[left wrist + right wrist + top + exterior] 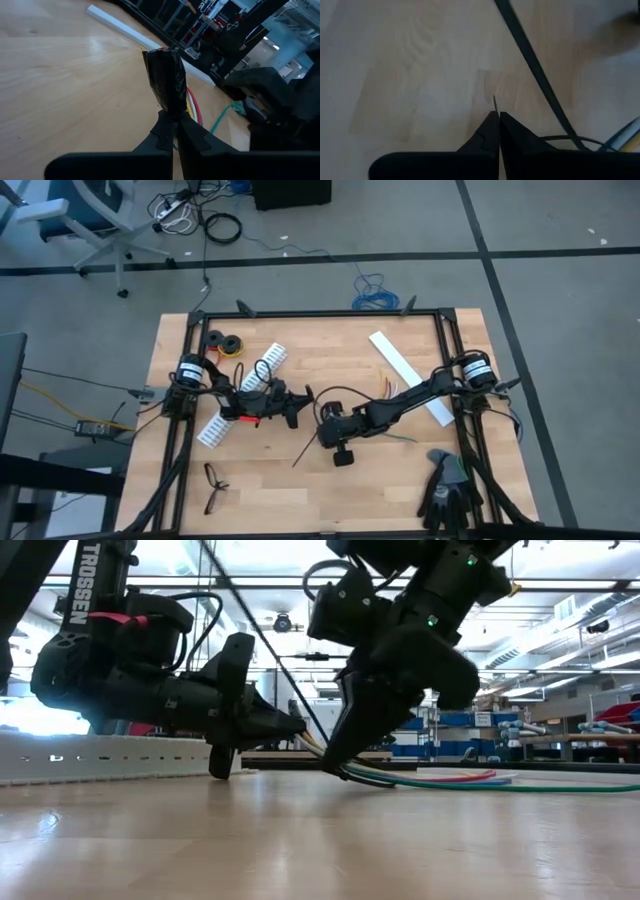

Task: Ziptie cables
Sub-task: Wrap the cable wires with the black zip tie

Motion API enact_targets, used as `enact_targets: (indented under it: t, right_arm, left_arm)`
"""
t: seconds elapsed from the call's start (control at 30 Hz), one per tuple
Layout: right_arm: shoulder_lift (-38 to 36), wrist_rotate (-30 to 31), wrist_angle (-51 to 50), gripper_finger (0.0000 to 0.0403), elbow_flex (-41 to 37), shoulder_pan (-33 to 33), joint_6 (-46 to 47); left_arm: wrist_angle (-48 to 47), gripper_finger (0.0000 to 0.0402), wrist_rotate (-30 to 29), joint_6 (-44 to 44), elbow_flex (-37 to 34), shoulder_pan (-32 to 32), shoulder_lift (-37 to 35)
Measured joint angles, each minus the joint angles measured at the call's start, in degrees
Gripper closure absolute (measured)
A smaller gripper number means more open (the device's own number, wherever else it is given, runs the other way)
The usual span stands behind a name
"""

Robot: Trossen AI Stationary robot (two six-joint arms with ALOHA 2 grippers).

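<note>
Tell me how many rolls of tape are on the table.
2: both rolls of tape lie side by side near the table's far left corner, just beyond the left arm's base. Others may be hidden under the arms.

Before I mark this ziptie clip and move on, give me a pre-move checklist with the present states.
1. Left gripper shut on the cables at their black-wrapped end: ok.
2. Right gripper shut, tips down at the table: ok.
3. Right gripper holding the ziptie: cannot tell; the strip runs beside the tips.
4. Ziptie looped round the cables: not ok, no loop visible.
5. Cable ends lying flat on the table in the low view: ok.
</note>
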Motion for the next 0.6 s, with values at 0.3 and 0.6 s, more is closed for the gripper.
enact_targets:
  t: [0.3,0.6]
  right_arm:
    - [-0.9,1.6,-2.7,0.0403,0.0,0.6,0.9]
    - [-1.0,1.4,0.3,0.0373,0.0,0.6,-3.5]
  left_arm:
    - [0.4,0.039,0.0,0.0,-0.7,0.0,0.0]
    - [0.3,0.039,0.0,-0.1,-0.7,0.0,0.0]
